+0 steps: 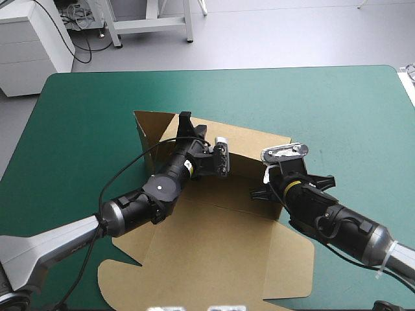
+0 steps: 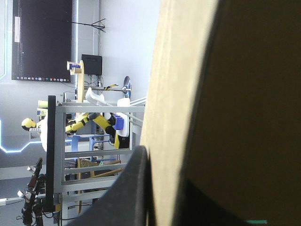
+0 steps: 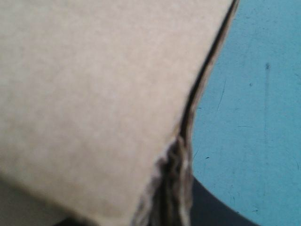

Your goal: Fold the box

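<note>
The brown box (image 1: 214, 240) lies mid-table as a partly raised sheet. Its far wall (image 1: 256, 148) and a left corner flap (image 1: 148, 129) stand up, and the wide flat panel reaches toward the near edge. My left gripper (image 1: 185, 122) is at the far wall's left end, shut on the board. In the left wrist view the board's edge (image 2: 174, 94) stands upright against one black finger (image 2: 127, 193). My right gripper (image 1: 260, 192) is at the box's right side, shut on the board. Board (image 3: 94, 94) fills most of the right wrist view, beside one black finger (image 3: 211, 207).
Teal-green cover (image 1: 337, 116) lies open to the left and right of the box and beyond it, widest toward the far and right edges. It also shows past the board's edge in the right wrist view (image 3: 263, 94). A white cabinet (image 1: 32, 39) stands beyond the table's far left corner.
</note>
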Robot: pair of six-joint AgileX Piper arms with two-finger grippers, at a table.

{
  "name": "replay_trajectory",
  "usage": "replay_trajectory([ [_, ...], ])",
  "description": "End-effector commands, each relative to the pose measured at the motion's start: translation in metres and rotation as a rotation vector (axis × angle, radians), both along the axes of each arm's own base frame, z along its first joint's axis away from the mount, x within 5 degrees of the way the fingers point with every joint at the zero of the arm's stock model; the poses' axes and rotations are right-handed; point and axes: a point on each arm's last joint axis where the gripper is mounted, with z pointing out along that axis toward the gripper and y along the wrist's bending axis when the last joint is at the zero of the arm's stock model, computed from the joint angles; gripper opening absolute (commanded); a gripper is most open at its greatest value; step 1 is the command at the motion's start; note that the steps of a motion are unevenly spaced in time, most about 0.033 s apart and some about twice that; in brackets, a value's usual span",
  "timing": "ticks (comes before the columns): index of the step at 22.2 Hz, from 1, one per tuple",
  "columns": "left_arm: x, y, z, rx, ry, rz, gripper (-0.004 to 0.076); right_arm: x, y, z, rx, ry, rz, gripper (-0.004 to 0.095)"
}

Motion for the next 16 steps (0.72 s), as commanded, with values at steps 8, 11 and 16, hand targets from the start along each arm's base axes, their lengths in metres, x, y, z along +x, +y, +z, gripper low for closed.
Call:
replay_trajectory([
  [8,-0.006,0.002,0.023,-0.035,-0.047,-0.038,0.0244,0.003,-0.002,0.018,-0.05,-0.128,0.047,-0.0018],
  [11,-0.009,0.0,0.024,-0.033,-0.052,-0.033,0.0408,0.009,-0.006,0.018,-0.022,-0.129,0.032,-0.0018],
  [16,-0.024,-0.009,0.027,-0.01,-0.1,0.012,0.0416,0.021,-0.021,0.016,0.016,-0.097,0.009,-0.0018],
])
